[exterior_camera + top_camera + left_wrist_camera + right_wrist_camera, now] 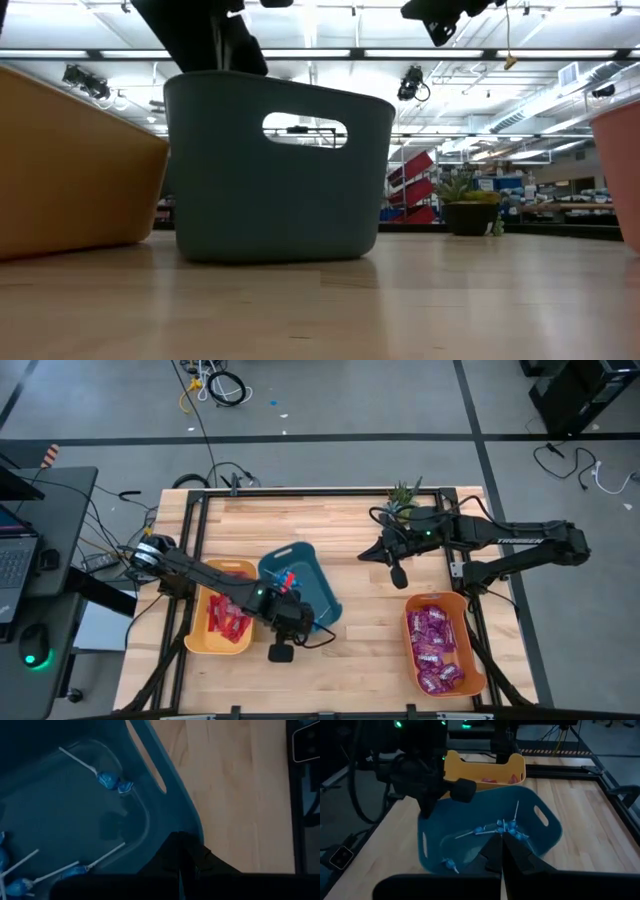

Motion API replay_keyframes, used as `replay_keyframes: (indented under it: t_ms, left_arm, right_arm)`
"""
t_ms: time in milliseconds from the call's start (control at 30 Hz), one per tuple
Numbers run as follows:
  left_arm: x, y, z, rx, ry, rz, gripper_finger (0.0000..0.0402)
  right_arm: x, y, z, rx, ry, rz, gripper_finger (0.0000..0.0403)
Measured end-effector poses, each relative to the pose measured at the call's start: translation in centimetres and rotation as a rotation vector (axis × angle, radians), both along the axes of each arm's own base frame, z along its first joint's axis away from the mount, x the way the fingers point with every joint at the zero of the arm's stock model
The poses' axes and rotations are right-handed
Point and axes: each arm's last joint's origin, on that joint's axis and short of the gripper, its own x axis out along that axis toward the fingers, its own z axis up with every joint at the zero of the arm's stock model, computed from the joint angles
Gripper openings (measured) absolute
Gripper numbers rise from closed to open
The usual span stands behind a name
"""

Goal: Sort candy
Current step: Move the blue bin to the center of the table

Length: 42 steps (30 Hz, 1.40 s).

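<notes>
Several blue lollipops (107, 781) on white sticks lie in the teal bin (318, 592) at the table's middle. Red packets (228, 622) fill the yellow bin (198, 635) to its left. Purple packets (435, 645) fill the orange bin (470, 632) at the near right. My left gripper (180, 851) hangs shut and empty over the teal bin's near rim (192, 817), pointing steeply down; it also shows in the right wrist view (427, 805). My right gripper (501, 842) is shut and empty, held high over the table's far middle (370, 553), facing the teal bin.
A small potted plant (405, 495) stands at the far edge behind my right arm. Bare wood (370, 650) lies between the teal and orange bins. A black frame rail (470, 575) runs along the table's right side.
</notes>
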Motion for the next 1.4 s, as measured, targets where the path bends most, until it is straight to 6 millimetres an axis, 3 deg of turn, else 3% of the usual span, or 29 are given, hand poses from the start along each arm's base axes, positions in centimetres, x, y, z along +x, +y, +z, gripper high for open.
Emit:
replay_keyframes:
  t_ms: [533,867,1133,1400]
  left_arm:
    - [0.4,-0.6,2.7,-0.004,-0.054,0.001,0.0000]
    - [-1.0,-1.8,5.1,0.146,-0.026,0.013,0.0000]
    - [-2.6,-1.0,5.3,0.331,0.088,0.048,0.0000]
    - [-3.7,0.3,5.3,0.566,0.155,0.072,0.0000]
  right_arm:
    - [3.9,-0.6,-4.6,0.004,0.204,-0.114,0.0000]
    - [3.6,-0.2,-6.6,0.018,0.231,-0.103,0.0000]
    - [3.4,3.4,-8.8,0.041,0.177,0.062,0.0000]
    - [3.5,8.6,-8.1,0.096,-0.012,0.241,0.0000]
